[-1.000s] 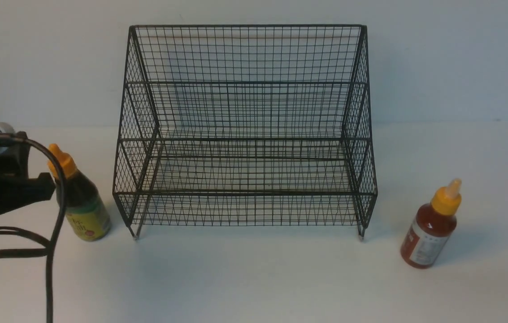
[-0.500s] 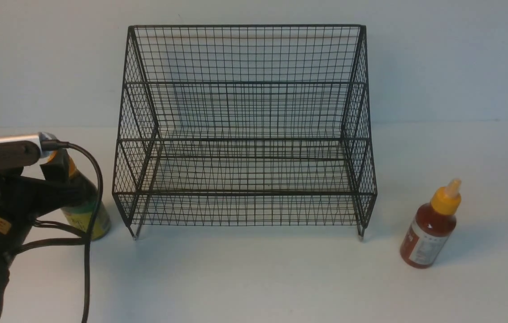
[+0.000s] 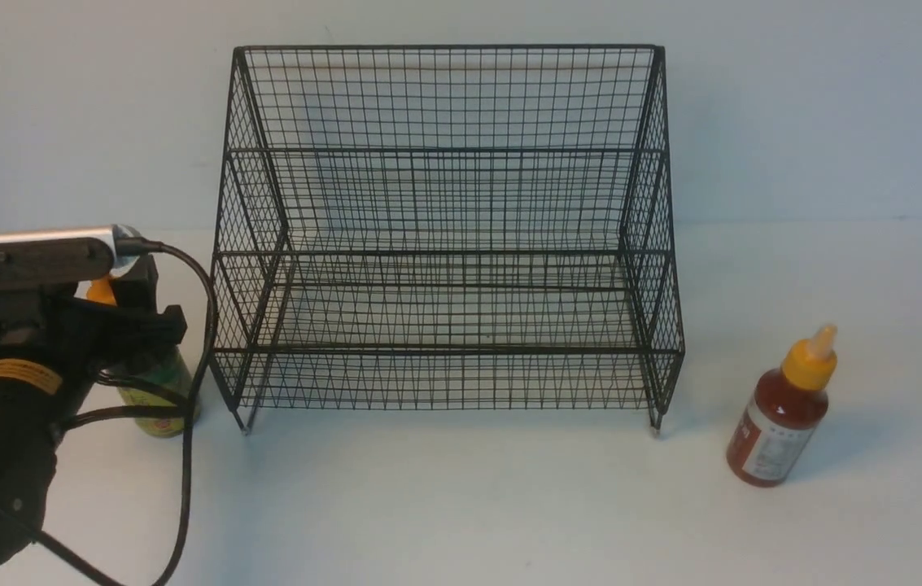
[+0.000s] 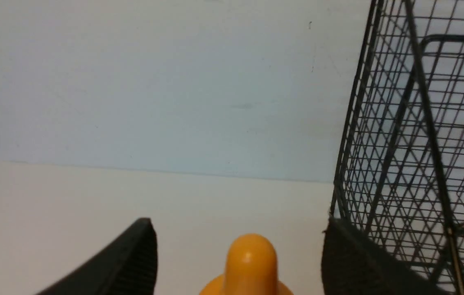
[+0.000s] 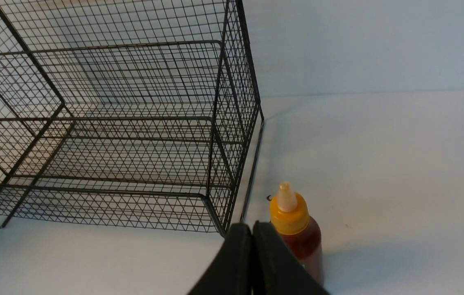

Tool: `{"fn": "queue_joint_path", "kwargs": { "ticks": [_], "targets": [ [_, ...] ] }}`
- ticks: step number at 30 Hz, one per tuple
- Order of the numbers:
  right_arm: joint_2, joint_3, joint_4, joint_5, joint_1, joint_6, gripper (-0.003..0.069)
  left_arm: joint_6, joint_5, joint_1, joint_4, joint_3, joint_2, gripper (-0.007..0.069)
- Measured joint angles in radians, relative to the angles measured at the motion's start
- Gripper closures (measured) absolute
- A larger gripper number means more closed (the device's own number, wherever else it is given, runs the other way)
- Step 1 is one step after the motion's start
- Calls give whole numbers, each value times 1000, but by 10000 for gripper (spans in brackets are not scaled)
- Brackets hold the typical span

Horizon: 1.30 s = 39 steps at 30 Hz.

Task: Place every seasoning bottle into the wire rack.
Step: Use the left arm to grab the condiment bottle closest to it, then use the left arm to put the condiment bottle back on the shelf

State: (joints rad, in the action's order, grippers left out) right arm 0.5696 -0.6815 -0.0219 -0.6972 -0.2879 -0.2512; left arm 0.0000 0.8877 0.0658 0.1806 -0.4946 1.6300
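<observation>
The black wire rack (image 3: 444,236) stands mid-table, empty. The dark-sauce bottle (image 3: 158,395) with green-yellow label stands left of it, mostly hidden behind my left arm. In the left wrist view its orange cap (image 4: 251,262) sits between the open fingers of my left gripper (image 4: 236,250), with gaps on both sides. The red-sauce bottle (image 3: 782,411) with white label stands upright right of the rack. In the right wrist view it (image 5: 299,233) stands just behind my right gripper (image 5: 252,229), whose fingers are pressed together and empty. The right gripper is out of the front view.
A black cable (image 3: 192,391) loops from my left wrist down and back to my left arm, left of the rack's left foot. The rack's left side (image 4: 412,143) is close beside my left gripper's finger. A pale wall runs behind the table.
My left arm has moved right and forward, bringing its open gripper around the dark-sauce bottle's cap and hiding most of the bottle. The red-sauce bottle and rack have not moved.
</observation>
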Motion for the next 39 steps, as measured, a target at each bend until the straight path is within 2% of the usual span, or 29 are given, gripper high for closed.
{"fn": "queue_joint_path", "kwargs": {
  "ticks": [3,5,7,10,16,20,25,29,30,37,39],
  "targets": [
    [0,0,0,-7,0,1,673,0,0,0,3,-10,20,150],
    [0,0,4,-9,0,4,673,0,-6,0,7,-15,28,237],
    [0,0,15,-11,0,6,673,5,-10,0,13,-15,28,358],
    [0,0,27,-20,0,9,673,14,-18,0,18,-14,21,367],
    [0,0,65,-39,0,53,673,21,-151,0,-26,-4,-140,366],
    [0,0,107,-26,0,76,673,48,-265,0,-42,-35,-298,366],
    [0,0,136,-18,0,87,673,45,-461,8,-144,-102,-471,366],
    [0,0,141,-17,0,90,673,-6,-555,54,-202,-147,-534,366],
    [0,0,142,-15,0,91,673,-47,-576,98,-233,-168,-546,366],
    [0,0,143,-15,0,93,673,-96,-554,248,-279,-207,-472,366],
    [0,0,145,-15,0,93,673,-96,-532,262,-280,-216,-429,366]
  ]
}}
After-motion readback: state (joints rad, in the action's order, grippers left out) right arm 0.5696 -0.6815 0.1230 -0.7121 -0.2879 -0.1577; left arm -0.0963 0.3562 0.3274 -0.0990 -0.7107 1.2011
